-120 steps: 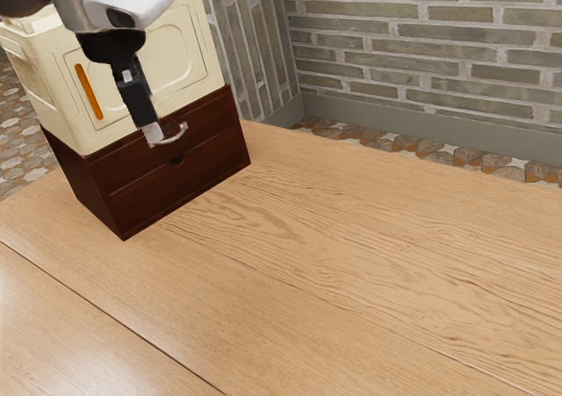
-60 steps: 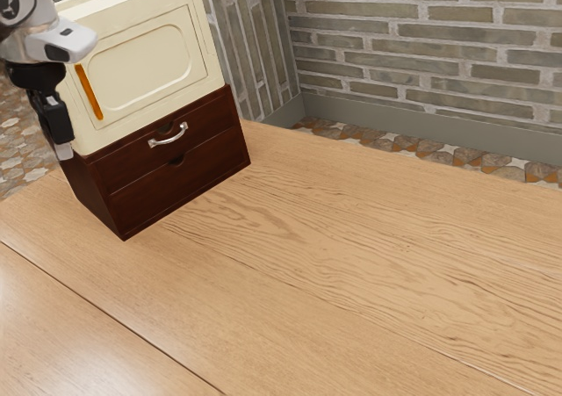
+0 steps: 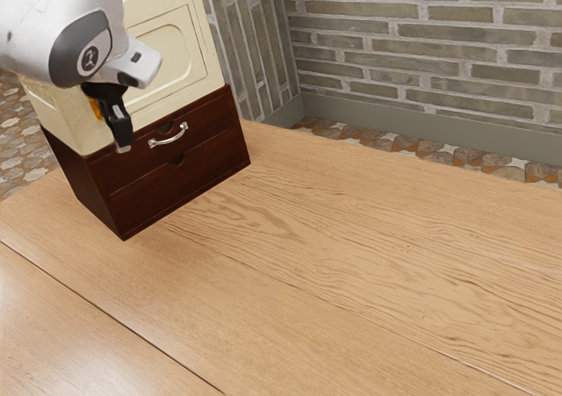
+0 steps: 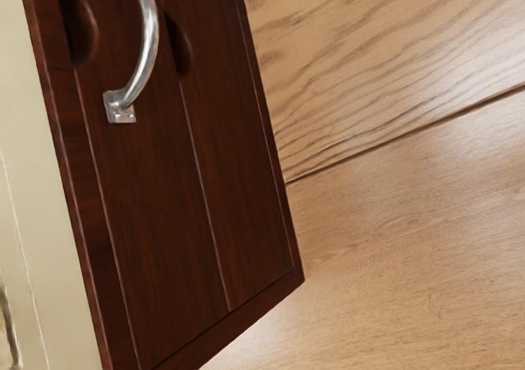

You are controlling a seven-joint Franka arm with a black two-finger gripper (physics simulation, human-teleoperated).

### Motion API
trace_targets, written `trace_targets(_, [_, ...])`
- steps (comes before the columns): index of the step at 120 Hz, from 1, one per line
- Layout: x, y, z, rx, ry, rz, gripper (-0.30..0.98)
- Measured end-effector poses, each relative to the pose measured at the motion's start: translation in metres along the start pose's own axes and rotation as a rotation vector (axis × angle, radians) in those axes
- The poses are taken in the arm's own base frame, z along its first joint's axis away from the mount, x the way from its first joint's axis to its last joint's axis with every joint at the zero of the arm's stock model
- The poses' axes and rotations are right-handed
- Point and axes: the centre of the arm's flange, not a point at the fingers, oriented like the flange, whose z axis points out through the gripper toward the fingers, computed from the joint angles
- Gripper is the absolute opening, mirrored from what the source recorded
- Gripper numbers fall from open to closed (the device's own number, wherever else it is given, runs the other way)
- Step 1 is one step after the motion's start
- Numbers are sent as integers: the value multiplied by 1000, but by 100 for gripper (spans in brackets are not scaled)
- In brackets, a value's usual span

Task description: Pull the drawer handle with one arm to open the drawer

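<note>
clearance: open air in front of the dark-brown wooden two-drawer cabinet (image 3: 180, 183), above the pale wood-grain table (image 3: 351, 238). a gap lies between the curved silver metal handle (image 4: 151, 42) and the upper drawer face (image 4: 152, 181). obstructions: the cream boxy unit with rounded panel (image 3: 176, 58) above the cabinet; the drawer face behind the handle; the tabletop below.

The arm (image 3: 51, 34) partly hides the cream box (image 3: 180, 54), and the wrist view's edge crops the handle (image 4: 149, 42).

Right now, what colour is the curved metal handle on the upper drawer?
The curved metal handle is shiny silver; it shows best in the wrist view.
</note>
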Motion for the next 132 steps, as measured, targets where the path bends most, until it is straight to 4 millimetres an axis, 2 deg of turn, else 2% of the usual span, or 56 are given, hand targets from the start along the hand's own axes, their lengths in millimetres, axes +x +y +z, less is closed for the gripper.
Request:
trace_targets(16, [8,-3,0,87,-21,-27,69])
trace_targets(39, [25,-2,18,121,-32,-57,69])
trace_targets(71, [37,0,37,100,-19,-111,69])
trace_targets(87, [36,-1,43,65,-1,-146,69])
trace_targets(111, [45,1,65,48,-10,-159,69])
trace_targets(132, [60,8,66,61,21,-149,69])
